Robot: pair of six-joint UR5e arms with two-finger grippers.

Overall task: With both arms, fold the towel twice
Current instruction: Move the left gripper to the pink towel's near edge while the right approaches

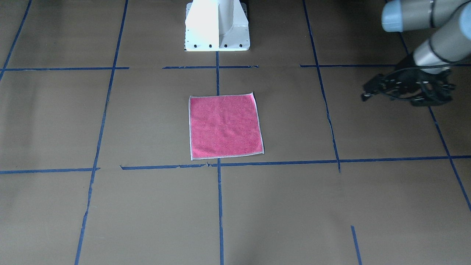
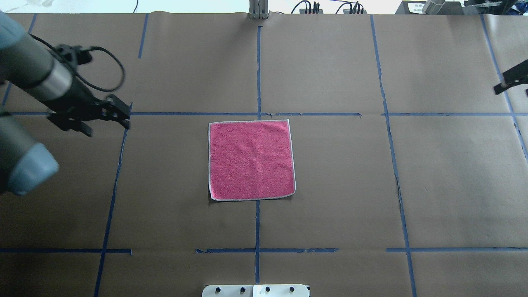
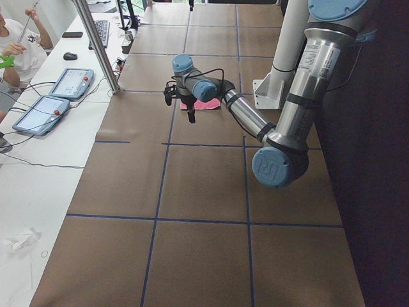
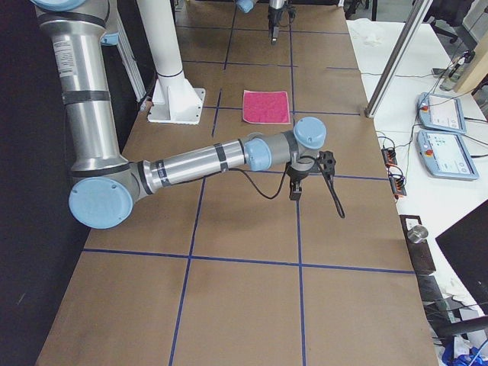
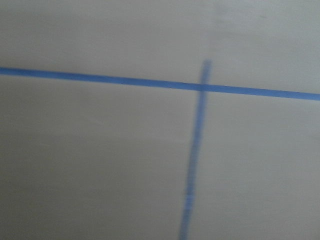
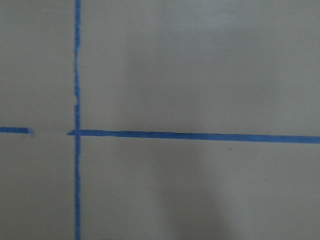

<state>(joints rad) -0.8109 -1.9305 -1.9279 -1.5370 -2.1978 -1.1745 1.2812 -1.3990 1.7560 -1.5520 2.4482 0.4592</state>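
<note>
In the front view the towel lay flat, pink side up, at the centre of the table. The left gripper hung at the upper right, well apart from it, with its fingers spread. In the overhead view the right gripper barely showed at the right edge, and I could not tell whether its fingers were apart.

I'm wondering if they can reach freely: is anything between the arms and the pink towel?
Nothing visible. The towel lies flat and alone in the middle; between it and the left end effector and the right end effector there is only brown paper with flat blue tape lines.
</note>
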